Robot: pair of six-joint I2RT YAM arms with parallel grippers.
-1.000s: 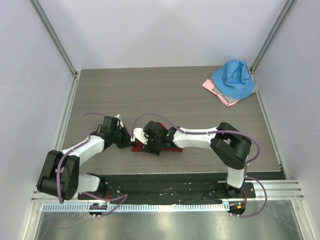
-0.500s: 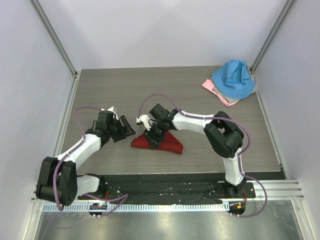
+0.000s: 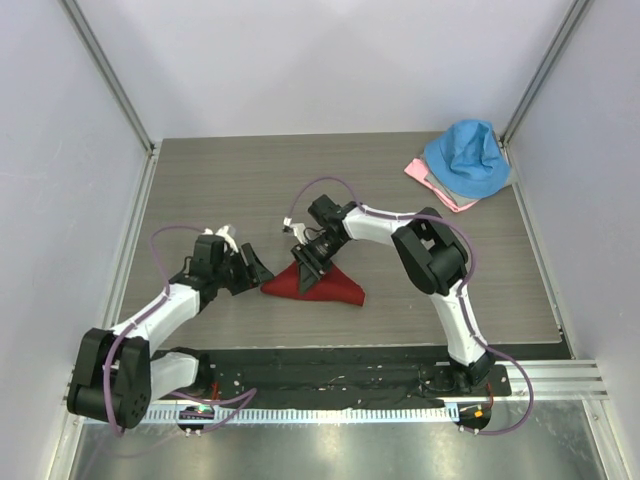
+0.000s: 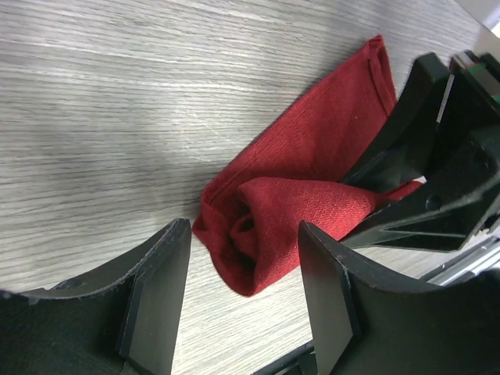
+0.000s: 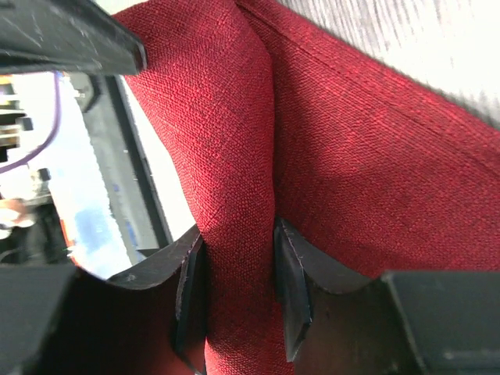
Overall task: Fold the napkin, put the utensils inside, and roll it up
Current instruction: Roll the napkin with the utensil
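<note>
On the wood-grain table (image 3: pixel 400 200), lower centre of the overhead frame: the dark red napkin (image 3: pixel 338 288), folded to a wedge and rolled at its left end. Pinching a raised ridge of that cloth, the right gripper (image 5: pixel 238 289) — probably to stop the roll slackening. Just left of the rolled end, the left gripper (image 4: pixel 244 258), spread wide and holding nothing — seemingly ready to take that end. No fork in sight; perhaps inside the roll
</note>
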